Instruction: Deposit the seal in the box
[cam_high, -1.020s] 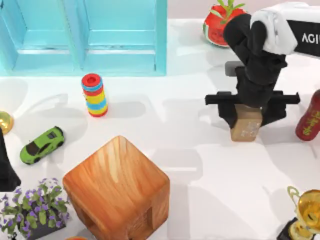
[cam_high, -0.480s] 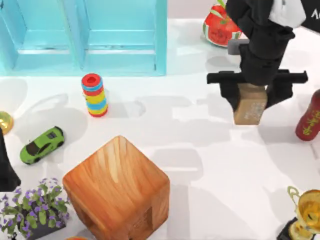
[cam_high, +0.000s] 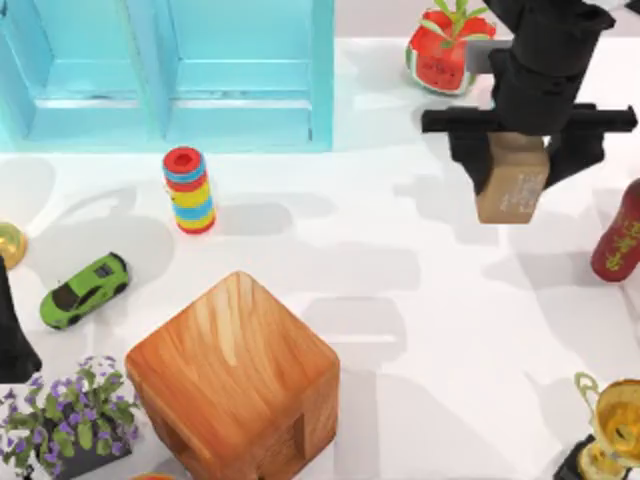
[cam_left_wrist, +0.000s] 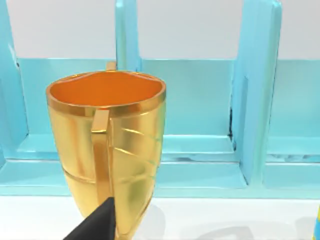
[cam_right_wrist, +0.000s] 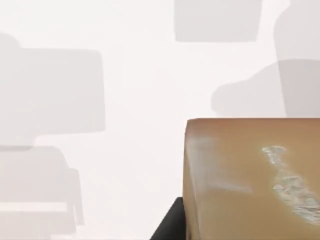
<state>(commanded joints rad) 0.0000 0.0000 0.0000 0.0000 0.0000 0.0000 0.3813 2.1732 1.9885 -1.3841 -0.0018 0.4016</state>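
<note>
While the blue box (cam_high: 170, 70) sits with bare compartments, the right end effector (cam_high: 525, 165) grips the seal (cam_high: 512, 185) aloft.

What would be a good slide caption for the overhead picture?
Right gripper holds the tan seal above the white table, right of the turquoise box.

You're looking down on a plain white counter (cam_high: 400, 300), evenly lit from above, with soft grey shadows spread across it. Its far edge meets a pale wall (cam_left_wrist: 190, 30).
</note>
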